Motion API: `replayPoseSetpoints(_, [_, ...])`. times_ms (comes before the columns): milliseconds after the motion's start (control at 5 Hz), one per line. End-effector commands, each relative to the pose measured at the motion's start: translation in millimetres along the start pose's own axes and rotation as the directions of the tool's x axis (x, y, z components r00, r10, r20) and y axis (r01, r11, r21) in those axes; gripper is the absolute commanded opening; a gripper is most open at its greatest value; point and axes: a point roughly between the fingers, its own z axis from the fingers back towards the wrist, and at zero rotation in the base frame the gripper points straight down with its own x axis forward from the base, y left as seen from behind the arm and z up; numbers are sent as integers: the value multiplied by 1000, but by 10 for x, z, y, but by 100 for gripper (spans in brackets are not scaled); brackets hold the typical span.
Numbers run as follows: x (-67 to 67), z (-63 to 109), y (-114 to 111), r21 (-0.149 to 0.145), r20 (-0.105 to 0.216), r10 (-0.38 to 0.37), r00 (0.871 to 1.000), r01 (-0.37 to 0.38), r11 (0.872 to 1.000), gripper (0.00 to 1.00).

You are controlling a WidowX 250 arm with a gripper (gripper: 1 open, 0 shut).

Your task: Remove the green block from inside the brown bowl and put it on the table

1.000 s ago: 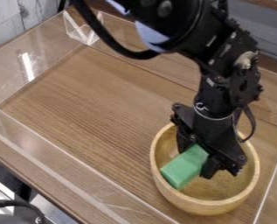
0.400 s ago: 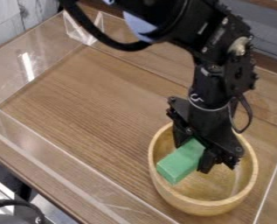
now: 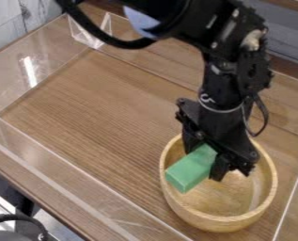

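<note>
The green block (image 3: pixel 189 171) hangs tilted inside the brown bowl (image 3: pixel 219 216), its upper end pinched between my gripper's (image 3: pixel 211 155) black fingers. The gripper points straight down over the bowl's left half and is shut on the block. The light-tan bowl sits on the table (image 3: pixel 101 113) at the front right; its far rim is partly hidden by the gripper. The block's lower end is below the bowl's rim.
Low clear acrylic walls (image 3: pixel 39 56) edge the wood-grain table at the left and along the front. The black arm (image 3: pixel 201 38) with its cables reaches in from the top. A blue patch shows on the arm at the top.
The gripper has risen slightly with the green block, lifting it off the bowl's floor and a little to the left.
</note>
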Motion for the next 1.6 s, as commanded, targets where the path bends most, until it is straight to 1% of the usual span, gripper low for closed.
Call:
replayPoseSetpoints(0, [118,177,47,-7,72,18,997,-17,1000,0])
replayPoseSetpoints(800, [74,256,141,-12,98,28,995,-27,1000,0])
replayPoseSetpoints(1200, [53,286,220,-14,112,38,993,-37,999,0])
replayPoseSetpoints(1400, [32,326,262,-13,115,37,993,-36,999,0])
